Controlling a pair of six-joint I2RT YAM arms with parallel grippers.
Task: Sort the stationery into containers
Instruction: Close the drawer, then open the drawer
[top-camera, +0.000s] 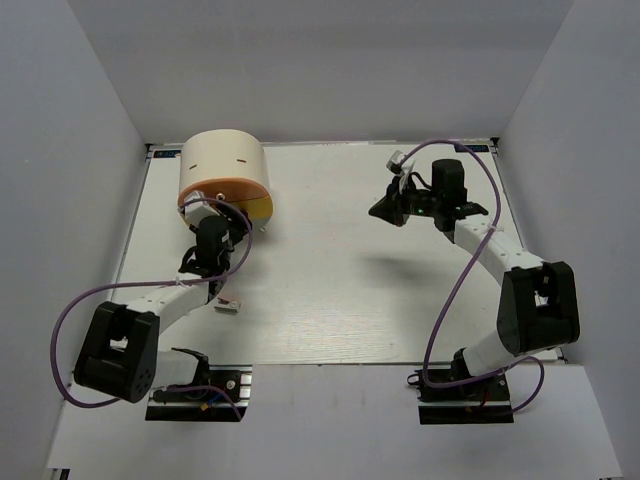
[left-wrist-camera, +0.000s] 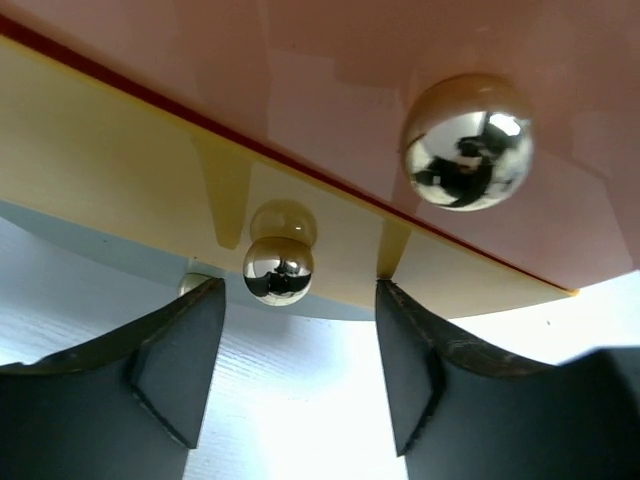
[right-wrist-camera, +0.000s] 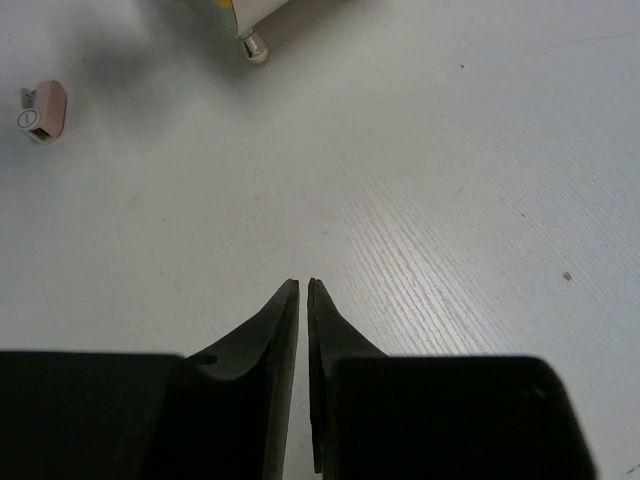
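The container (top-camera: 222, 165) is a cream half-cylinder box at the table's far left, with an orange drawer (left-wrist-camera: 330, 90) stacked over a yellow one (left-wrist-camera: 120, 150). My left gripper (top-camera: 228, 220) is open right at the drawer fronts. In the left wrist view the yellow drawer's small chrome knob (left-wrist-camera: 278, 268) sits just beyond the fingertips, nearer the left finger (left-wrist-camera: 180, 350), untouched. A bigger knob (left-wrist-camera: 467, 143) is on the orange drawer. A small grey-and-pink sharpener-like piece (top-camera: 231, 301) lies on the table beside my left arm. My right gripper (top-camera: 385, 210) hovers just right of the table's middle, jaws a hair apart, empty.
White walls close in the table on the left, back and right. The right wrist view shows the sharpener-like piece (right-wrist-camera: 42, 110) far off at upper left and a foot of the box (right-wrist-camera: 256, 48) at the top edge. Purple cables loop beside both arms.
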